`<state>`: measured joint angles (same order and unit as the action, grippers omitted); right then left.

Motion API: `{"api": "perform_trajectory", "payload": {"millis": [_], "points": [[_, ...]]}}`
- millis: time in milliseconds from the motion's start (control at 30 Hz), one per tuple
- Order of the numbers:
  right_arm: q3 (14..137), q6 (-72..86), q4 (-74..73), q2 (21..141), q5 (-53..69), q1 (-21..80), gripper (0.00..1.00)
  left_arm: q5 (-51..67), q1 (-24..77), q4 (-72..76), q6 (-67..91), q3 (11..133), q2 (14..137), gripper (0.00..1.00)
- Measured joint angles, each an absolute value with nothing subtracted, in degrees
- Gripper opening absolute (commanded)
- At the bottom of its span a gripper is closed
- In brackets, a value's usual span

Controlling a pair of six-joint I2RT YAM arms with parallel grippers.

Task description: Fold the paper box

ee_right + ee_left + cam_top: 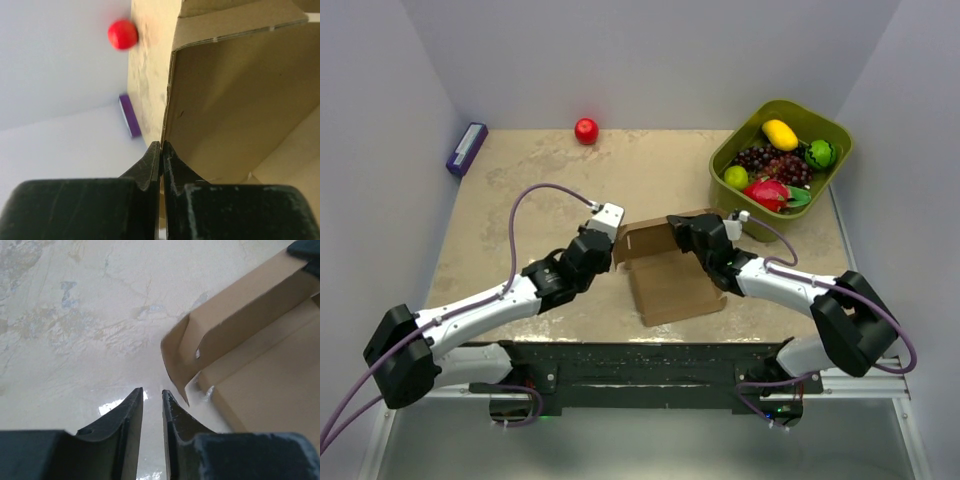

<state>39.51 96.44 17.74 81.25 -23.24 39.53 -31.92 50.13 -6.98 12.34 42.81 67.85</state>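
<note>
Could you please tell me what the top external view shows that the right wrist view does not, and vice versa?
Only the top external view shows the green bin holding fruit, the left arm, and the flat base panel of the paper box. Only the right wrist view shows, close up, the right pincer shut on the edge of a raised flap. Both show the paper box, the red ball and the purple block by the wall.
</note>
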Motion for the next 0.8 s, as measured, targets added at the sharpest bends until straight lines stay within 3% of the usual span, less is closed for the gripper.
{"api": "perform_trajectory", "payload": {"millis": [167,300,433,800], "points": [[39.27,96.44,16.58,81.25,-26.41,37.54,0.0,-32.25,49.78,-9.37,12.47,41.98,65.98,0.3],[39.22,96.44,16.47,81.25,-27.11,37.56,0.0,-31.94,49.76,-10.33,12.47,41.76,65.98,0.45],[39.22,96.44,16.47,81.28,-27.38,37.58,0.0,-28.99,49.63,-7.46,12.38,39.77,65.78,0.53],[39.18,96.31,16.47,81.36,-27.49,37.58,0.0,-27.11,49.01,2.59,12.05,39.9,69.41,0.49]]}}
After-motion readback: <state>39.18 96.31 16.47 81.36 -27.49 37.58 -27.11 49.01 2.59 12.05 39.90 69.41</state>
